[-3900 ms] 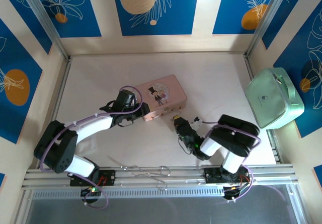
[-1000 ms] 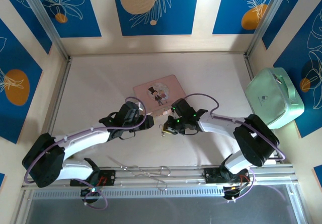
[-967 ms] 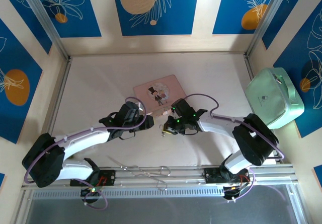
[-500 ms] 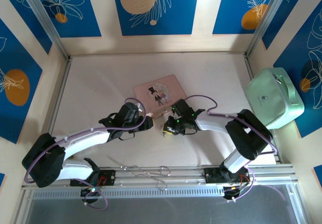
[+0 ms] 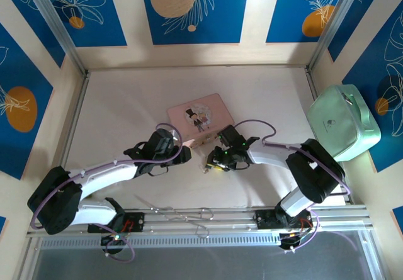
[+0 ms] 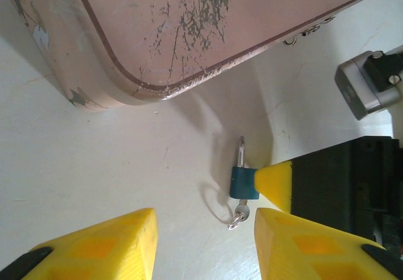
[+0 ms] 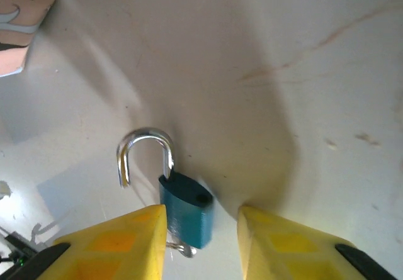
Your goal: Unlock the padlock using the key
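Here, padlock (image 7: 187,209) just off the near edge of the pink box (image 5: 200,117), shackle end toward the box, lying loose between the half-open fingers of the right gripper (image 7: 201,217); left gripper (image 6: 204,217), also parted and empty, farther from it.

pink box (image 5: 200,117): just 12 o'clock of the padlock you'll find a drawn figure, no lettering legible;
green case (image 5: 343,123): at the table's 3 o'clock, a faint emblem, too small to read;
padlock (image 7: 186,214): no brand or number readable
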Motion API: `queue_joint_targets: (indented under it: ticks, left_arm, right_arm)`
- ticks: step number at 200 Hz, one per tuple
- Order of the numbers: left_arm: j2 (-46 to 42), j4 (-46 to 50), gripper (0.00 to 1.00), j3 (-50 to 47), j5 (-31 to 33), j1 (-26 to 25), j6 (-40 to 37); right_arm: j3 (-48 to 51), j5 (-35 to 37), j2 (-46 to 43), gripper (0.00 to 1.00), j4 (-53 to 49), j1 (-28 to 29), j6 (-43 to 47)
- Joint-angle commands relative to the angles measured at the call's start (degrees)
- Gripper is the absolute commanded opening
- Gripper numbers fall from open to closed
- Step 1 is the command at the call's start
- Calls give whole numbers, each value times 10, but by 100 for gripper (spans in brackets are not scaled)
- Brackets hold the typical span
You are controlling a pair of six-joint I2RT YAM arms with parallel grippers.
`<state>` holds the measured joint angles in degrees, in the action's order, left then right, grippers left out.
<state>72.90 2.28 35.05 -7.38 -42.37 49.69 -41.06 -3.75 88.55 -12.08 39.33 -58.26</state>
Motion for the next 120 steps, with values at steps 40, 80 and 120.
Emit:
queue_joint_targets:
  ticks: [40,80,120]
  left_arm:
    - [-16,4,45,-7,3,8,0]
    - [-37,41,47,13,12,11,-25]
    - [-99,139,58,91,62,22,-115]
  right_arm:
    - [-40,84,-65,37,-123,18,33]
    - [-92,169,-138,37,-208,52,65]
    - [-127,284,-250,46,-273,79,118]
